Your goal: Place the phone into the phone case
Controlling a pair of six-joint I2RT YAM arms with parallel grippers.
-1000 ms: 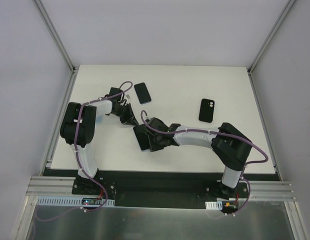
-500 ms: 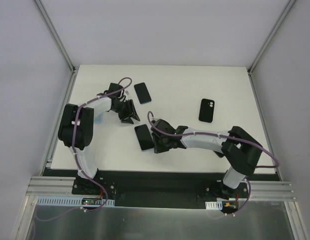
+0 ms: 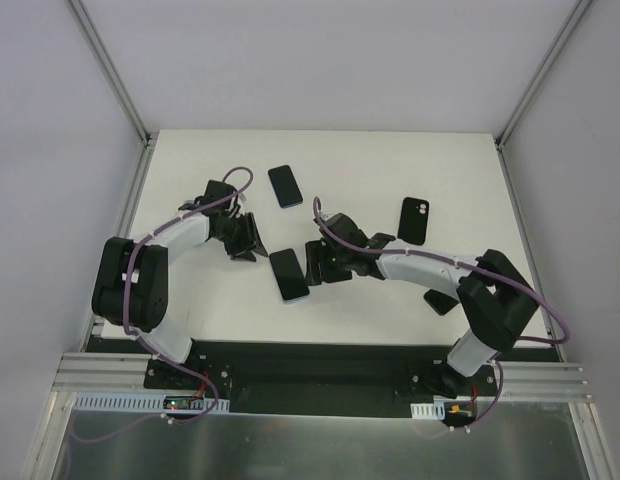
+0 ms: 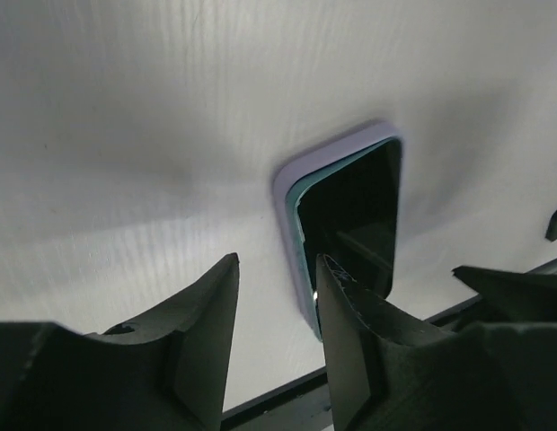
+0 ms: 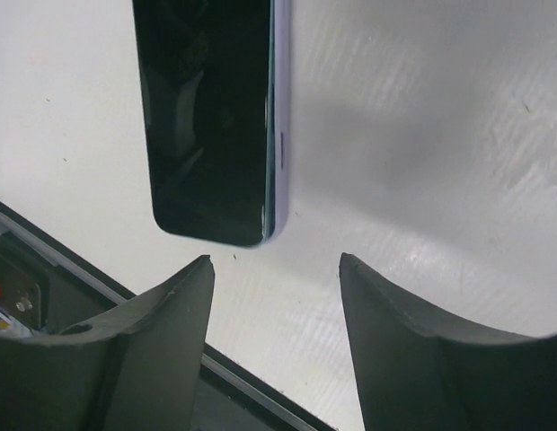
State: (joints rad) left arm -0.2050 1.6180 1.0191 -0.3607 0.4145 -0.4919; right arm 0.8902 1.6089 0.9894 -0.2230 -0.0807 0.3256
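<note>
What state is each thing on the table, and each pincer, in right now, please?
Phone: flat, screen up, sitting in the lilac case, not held.
Second phone: flat, apart from both arms.
Black case: flat, apart from both arms.
Left pincer: open, empty, beside the phone.
Right pincer: open, empty, beside the phone.

phone (image 3: 288, 275) in case (image 4: 283, 184), lying flat, centre of table (image 3: 390, 170)

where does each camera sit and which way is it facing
Top external: overhead at the near edge, looking down on the table; left arm and right arm show whole.
Left wrist: on the left arm, facing down past the open left gripper at the phone.
Right wrist: likewise, past the open right gripper.
All three share that phone.
</note>
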